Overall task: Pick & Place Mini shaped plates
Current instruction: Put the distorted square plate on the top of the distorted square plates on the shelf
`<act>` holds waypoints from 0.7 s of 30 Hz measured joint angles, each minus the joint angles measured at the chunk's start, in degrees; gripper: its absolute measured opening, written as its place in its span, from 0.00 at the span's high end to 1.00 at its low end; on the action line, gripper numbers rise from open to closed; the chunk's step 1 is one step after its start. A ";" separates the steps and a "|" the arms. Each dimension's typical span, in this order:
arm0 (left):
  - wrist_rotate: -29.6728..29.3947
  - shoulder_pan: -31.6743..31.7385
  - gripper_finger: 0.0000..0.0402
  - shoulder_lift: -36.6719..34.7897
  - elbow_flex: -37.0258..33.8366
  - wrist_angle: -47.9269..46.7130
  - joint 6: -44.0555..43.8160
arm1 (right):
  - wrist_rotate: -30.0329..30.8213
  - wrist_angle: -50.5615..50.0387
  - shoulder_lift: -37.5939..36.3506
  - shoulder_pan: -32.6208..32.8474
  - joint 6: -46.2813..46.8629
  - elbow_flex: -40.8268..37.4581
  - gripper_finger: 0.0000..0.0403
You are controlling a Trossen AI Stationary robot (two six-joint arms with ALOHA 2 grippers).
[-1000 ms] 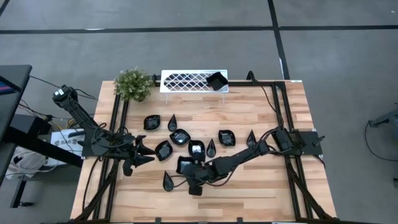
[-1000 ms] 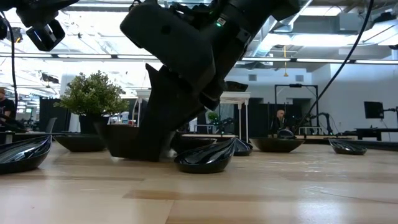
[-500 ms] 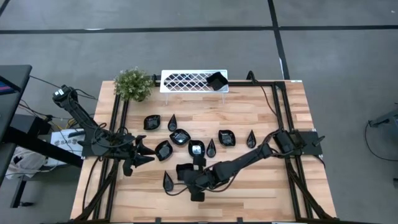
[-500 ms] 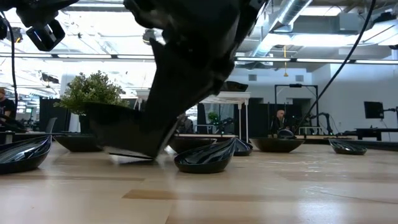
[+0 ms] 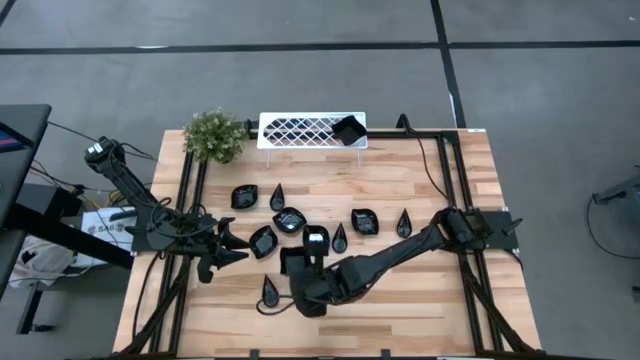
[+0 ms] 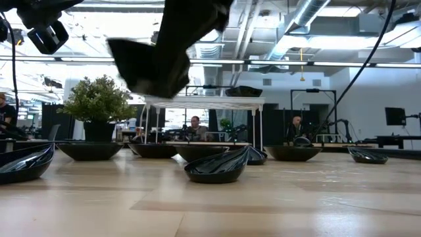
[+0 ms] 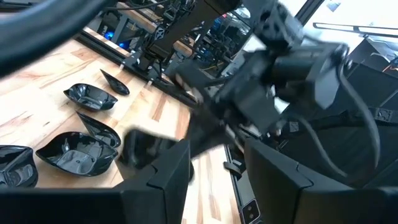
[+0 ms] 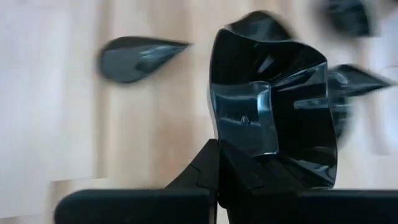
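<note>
Glossy black, a wavy-edged square plate (image 8: 273,102) is clamped by the right end effector (image 8: 233,171), lifted clear of the wooden desk (image 5: 420,310) near its front. Other plates (image 5: 300,220) are scattered mid-desk. The left end effector (image 5: 225,248) is held apart at the left.

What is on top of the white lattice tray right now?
One black mini plate sits at the right end of the white lattice tray; the rest of its top shows bare lattice. Nothing can be seen lying under the tray.

Glossy black mini shaped plates (image 5: 363,221) lie on the pale wood-grain counter (image 5: 420,300), beside a white lattice-patterned tray (image 5: 300,130) and green plant (image 5: 214,134).
</note>
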 joint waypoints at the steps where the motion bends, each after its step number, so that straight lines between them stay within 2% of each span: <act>1: 0.00 0.00 0.61 0.00 0.00 0.08 0.00 | 1.10 -2.24 0.00 -0.40 -0.16 1.61 1.00; 7: -1.41 0.00 0.61 0.02 0.00 0.48 -0.02 | 7.01 -12.27 0.00 -3.15 -3.96 11.41 1.00; 11: -5.42 0.00 0.61 0.02 0.00 0.85 -1.15 | 11.87 -18.31 0.00 -5.83 -6.99 17.71 1.00; 14: -7.24 0.17 0.61 0.02 0.00 1.23 -3.14 | 12.11 -23.09 0.00 -8.93 -11.30 21.98 1.00; 21: -6.03 5.25 0.61 0.02 0.00 1.55 -4.12 | 11.45 -29.11 -3.34 -19.13 -20.57 21.55 1.00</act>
